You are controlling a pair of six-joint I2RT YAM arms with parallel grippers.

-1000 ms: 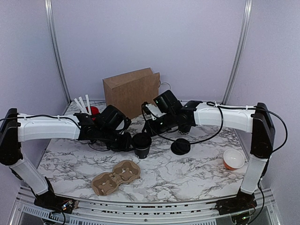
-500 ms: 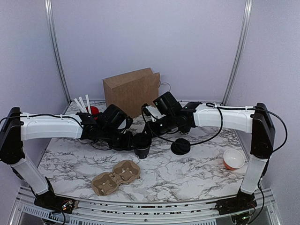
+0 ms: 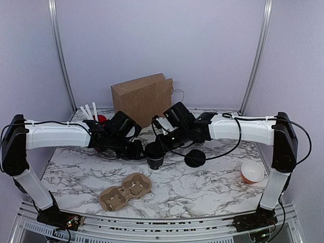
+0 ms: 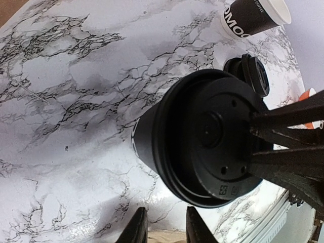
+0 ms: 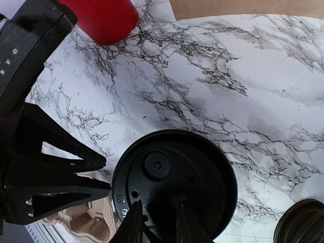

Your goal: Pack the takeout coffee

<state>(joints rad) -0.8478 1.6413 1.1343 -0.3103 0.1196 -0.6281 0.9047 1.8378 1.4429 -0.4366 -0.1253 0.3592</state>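
Now the coffee cup (image 3: 154, 157) stands upright near the middle of the marble desk (image 3: 212, 190), with its round black lid (image 5: 172, 177) on top. Both arms reach in to it. The left pincer (image 4: 165, 215) is at the cup's 9 o'clock. Its two fingers (image 4: 139, 228) are a little apart, with nothing between them, so it is released. The tips sit right by the lid's edge, but I cannot tell if they touch it. The right pincer (image 5: 158, 207) comes in from about 1 o'clock and sits over the lid. Its fingers (image 5: 132, 223) are a little apart too, and only the flat top of the lid shows between them. It is grasping nothing, so it is released as well. I cannot tell if its tips press on the lid. A spare black lid (image 3: 195, 159) lies on the desk at the cup's 3 o'clock, a short way off. Near that lid is an open black cup (image 4: 250, 17) with a white inside and white letters on its side. A small orange cup (image 3: 252, 172) with a white inside stands far out at 4 o'clock. A brown cardboard cup holder (image 3: 125, 191) lies at 7 o'clock, toward the front edge. A brown paper bag (image 3: 143, 98) stands at the back, at 12 o'clock. A red cup (image 3: 101, 119) with white sticks (image 3: 88, 111) in it stands at 10 o'clock, behind the left arm.
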